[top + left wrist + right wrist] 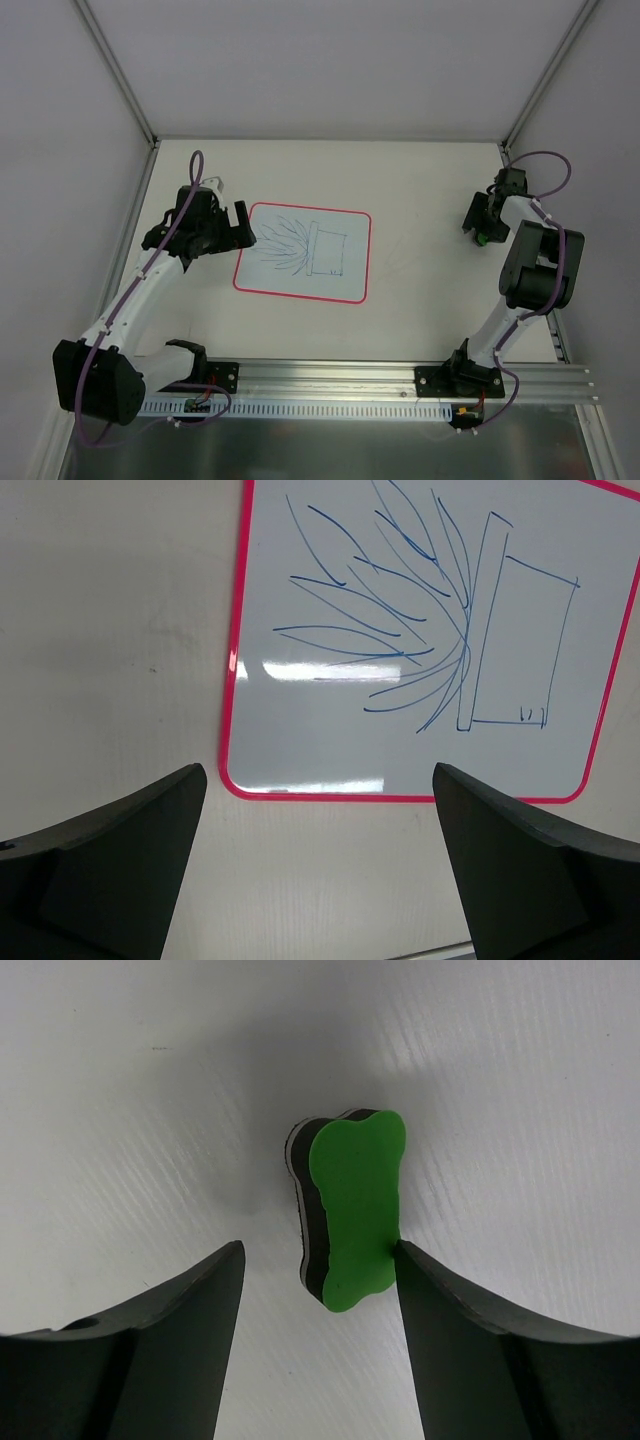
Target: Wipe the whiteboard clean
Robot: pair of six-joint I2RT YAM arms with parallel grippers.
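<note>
Left wrist view. The left gripper (318, 780) points toward 12 o'clock, its jaws standing wide apart with nothing between them. Two dark fingers (120, 870) fill the corners at 7 and 5 o'clock.

The whiteboard (300, 730) lies flat on the pale table (120, 600), taking up the frame from centre to 2 o'clock. It runs out of view at the top and right. Its red rim (232, 680) is unbroken along the visible left and lower edges, with rounded corners.

Blue pen strokes (390, 590) fan out toward 10 o'clock from a boxed outline (520, 645) at 3 o'clock. A strip of glare (320, 670) crosses the surface at centre.

The right fingertip reaches over the lower rim in view and the left one lies left of the board, with no contact seen.
</note>
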